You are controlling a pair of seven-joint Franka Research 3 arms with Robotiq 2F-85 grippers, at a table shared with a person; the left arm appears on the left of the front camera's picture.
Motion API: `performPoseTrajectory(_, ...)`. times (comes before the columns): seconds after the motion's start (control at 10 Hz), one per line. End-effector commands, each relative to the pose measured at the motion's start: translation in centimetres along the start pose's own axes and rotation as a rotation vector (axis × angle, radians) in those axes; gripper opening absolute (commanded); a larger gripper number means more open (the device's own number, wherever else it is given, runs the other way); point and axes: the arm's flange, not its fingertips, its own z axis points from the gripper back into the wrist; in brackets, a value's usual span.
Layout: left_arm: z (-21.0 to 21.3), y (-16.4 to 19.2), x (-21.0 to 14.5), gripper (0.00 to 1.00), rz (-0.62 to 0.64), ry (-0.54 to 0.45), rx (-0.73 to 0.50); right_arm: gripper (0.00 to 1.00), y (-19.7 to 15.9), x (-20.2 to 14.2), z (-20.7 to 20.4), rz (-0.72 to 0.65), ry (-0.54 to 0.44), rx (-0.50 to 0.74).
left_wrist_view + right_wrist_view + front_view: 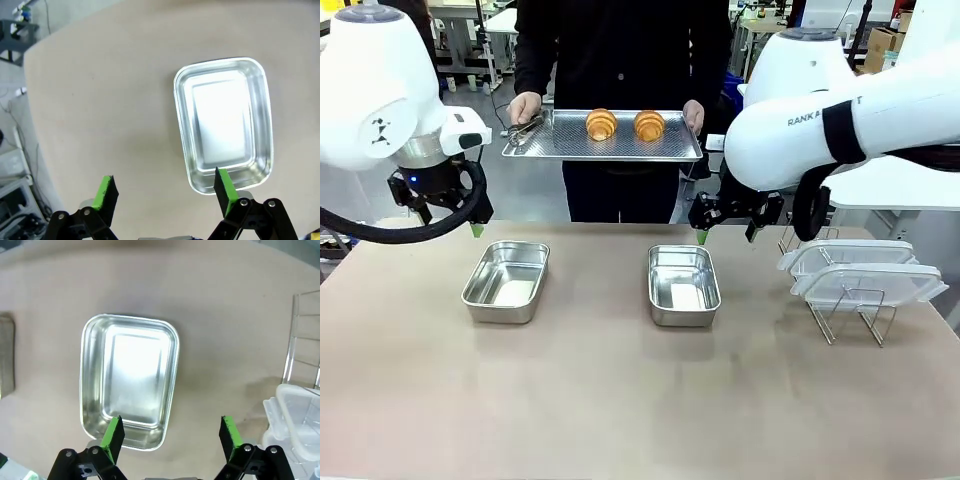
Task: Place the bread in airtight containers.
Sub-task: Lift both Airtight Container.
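Two croissants (601,124) sat on the tray (670,150) a person held; two empty containers (506,281) waited on the table (620,400) before that tray, left end effector (165,187) and right end effector (170,427) spread open, empty; advisable: grip each croissant gently across its middle.

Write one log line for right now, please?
croissants: on person's tray | tubs: empty | left gripper: open | right gripper: open | lids: on rack
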Motion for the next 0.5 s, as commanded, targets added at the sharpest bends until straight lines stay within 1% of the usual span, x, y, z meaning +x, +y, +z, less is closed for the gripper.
performPoseTrajectory(0.0,-1.8,-0.3,-0.9,1.00,0.033,-0.015,0.019,1.00,1.0,0.5,-1.0,-0.052,0.006,-0.044)
performPoseTrajectory(0.1,-3.0,-0.4,-1.5,1.00,0.028,-0.011,0.011,1.00,0.8,0.3,-2.1,-0.072,0.009,-0.049)
performPoseTrajectory(0.3,-5.2,0.3,-2.4,1.00,0.058,-0.010,-0.034,1.00,0.8,0.1,-4.5,-0.103,0.014,-0.067)
performPoseTrajectory(0.4,-6.1,0.6,-2.8,1.00,0.068,-0.027,-0.060,1.00,0.8,-0.2,-5.5,-0.102,0.029,-0.060)
